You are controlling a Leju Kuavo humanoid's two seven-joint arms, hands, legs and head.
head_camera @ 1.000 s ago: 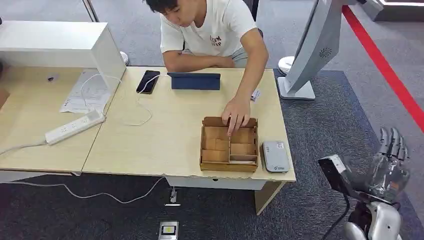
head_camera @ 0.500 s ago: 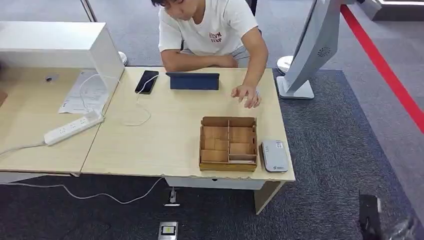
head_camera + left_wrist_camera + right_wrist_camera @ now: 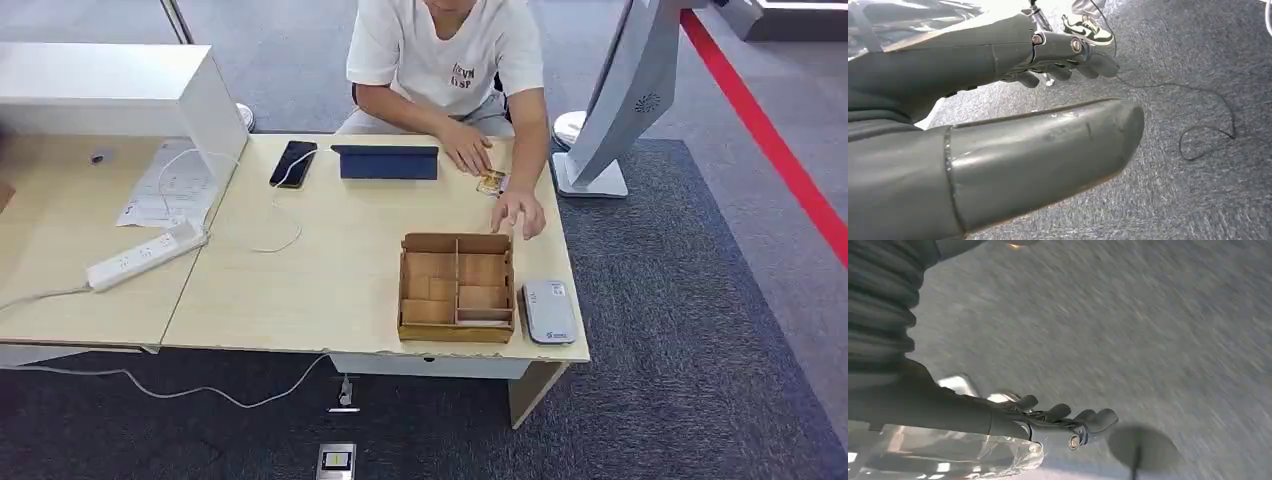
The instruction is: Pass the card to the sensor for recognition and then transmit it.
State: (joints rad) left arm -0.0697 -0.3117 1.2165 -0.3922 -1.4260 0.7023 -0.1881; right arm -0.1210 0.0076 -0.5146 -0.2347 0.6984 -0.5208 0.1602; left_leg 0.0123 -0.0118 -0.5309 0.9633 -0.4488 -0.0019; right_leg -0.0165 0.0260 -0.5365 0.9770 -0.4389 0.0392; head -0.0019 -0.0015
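**benchwatcher:** Left hand point(image 3: 1013, 100) hangs over grey carpet, thumb and fingers apart, nothing in it. Right hand point(image 3: 1013, 422) is the same: fingers a bit spread, empty, floor under it. Neither is anywhere near the desk.

**kuavo_fan:** ok so big to small, what's on the table?

**benchwatcher:** Desk point(image 3: 330, 270) first, light wood, with a person point(image 3: 450, 60) in a white shirt sitting at the far side. Then a wooden box point(image 3: 457, 288) with compartments near the front edge, and the grey sensor point(image 3: 549, 311) just beside it, toward the desk's right corner. A dark tablet point(image 3: 385, 161) and a phone point(image 3: 293, 162) sit at the far edge. Smallest is the card point(image 3: 490, 183), lying flat near the person's hands, just past the tablet and well apart from the sensor.

**kuavo_fan:** so it's finished really

**benchwatcher:** That's my read. Card isn't in hand and the right arm is dropping away, so scan and hand-off both look done.

**kuavo_fan:** what could go wrong on another go?

**benchwatcher:** My guess: a flat card on a smooth desk is hard to get fingers under, so it could skid away instead of lifting. The person's hands are right next to it, so a reach could bump them. And the box stands between the robot and the card, easy to clip with an arm.
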